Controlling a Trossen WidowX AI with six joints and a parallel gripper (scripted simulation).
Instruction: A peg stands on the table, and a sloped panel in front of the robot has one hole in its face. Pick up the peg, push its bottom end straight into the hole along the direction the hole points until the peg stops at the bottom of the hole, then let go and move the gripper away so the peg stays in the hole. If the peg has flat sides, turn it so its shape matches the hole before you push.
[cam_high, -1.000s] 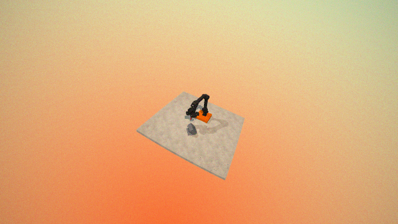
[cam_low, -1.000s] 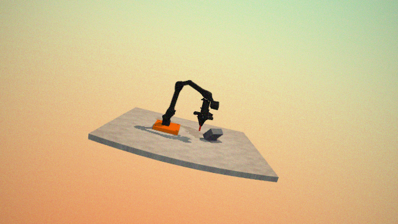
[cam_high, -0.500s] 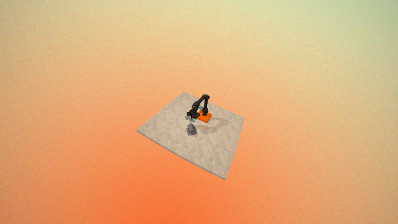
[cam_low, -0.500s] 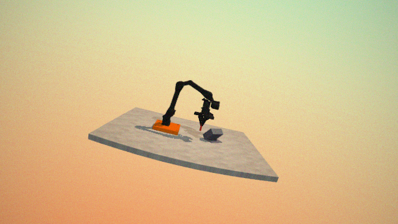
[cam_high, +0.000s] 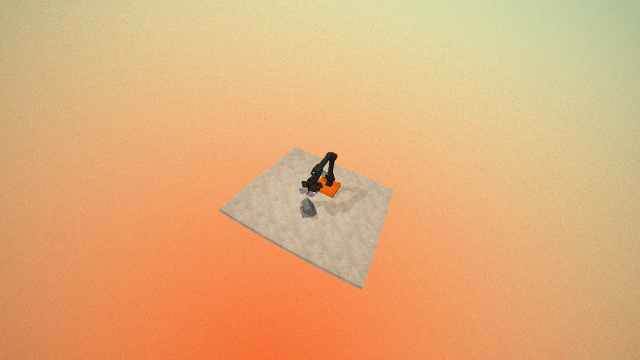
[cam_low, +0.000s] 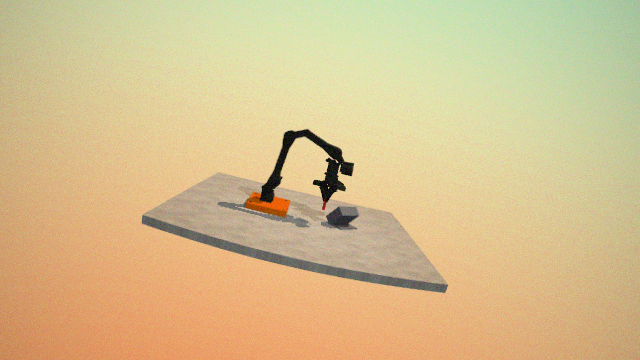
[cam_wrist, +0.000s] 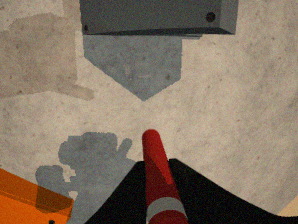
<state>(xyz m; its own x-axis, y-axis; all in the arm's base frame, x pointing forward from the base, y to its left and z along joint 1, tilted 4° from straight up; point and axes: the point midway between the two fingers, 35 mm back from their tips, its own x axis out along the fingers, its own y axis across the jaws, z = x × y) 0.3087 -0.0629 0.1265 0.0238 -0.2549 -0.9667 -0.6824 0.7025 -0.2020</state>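
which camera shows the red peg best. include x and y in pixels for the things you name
The wrist view: the red peg (cam_high: 308, 193) (cam_low: 324, 205) (cam_wrist: 159, 172) is large there, with its rounded tip and grey band visible. The exterior view shows only a short red piece below the gripper (cam_high: 309, 191) (cam_low: 325, 201) (cam_wrist: 159, 161); the top view, a speck.

The desk (cam_high: 340, 240) (cam_low: 300, 240) (cam_wrist: 260, 100) looks like matt, mottled stone, faintly rough; the peg (cam_high: 308, 192) (cam_low: 324, 205) (cam_wrist: 151, 145) resembles smooth red plastic with a duller grey band (cam_wrist: 166, 204), while the orange base (cam_high: 333, 192) (cam_low: 280, 207) (cam_wrist: 25, 200) has a flat, plastic-like finish
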